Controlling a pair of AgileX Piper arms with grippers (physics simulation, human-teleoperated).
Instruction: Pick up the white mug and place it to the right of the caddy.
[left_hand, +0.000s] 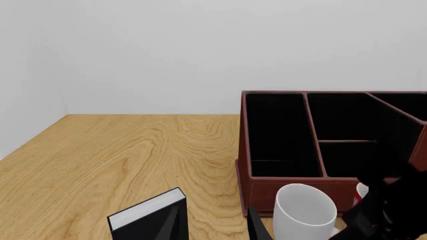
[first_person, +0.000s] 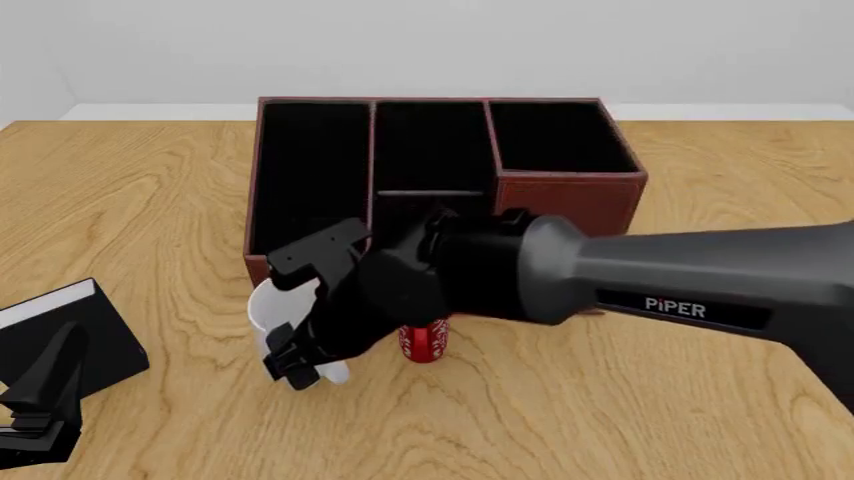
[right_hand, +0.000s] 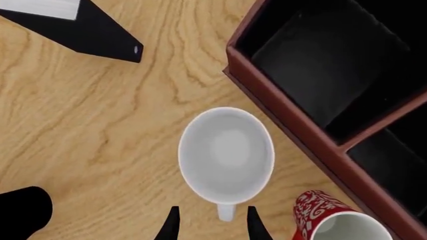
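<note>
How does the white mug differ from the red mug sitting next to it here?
The white mug is plain glossy white; the red mug is red with white swirls. The white mug's mouth is clearly wider than the red mug's. The right claw straddles the white mug's handle, not the red mug. Both stand upright, empty, white inside, beside the caddy.

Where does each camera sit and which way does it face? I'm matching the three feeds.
Front view: fixed above and behind the arms, looking forward and down on the table; the right arm fills it, and the left gripper shows low at the left edge.
Left wrist view: low, looking along the table at the caddy and the white mug; its own fingertips barely show.
Right wrist view: looks straight down into the white mug; the right gripper straddles its handle.
All three share the mug and the caddy.
</note>
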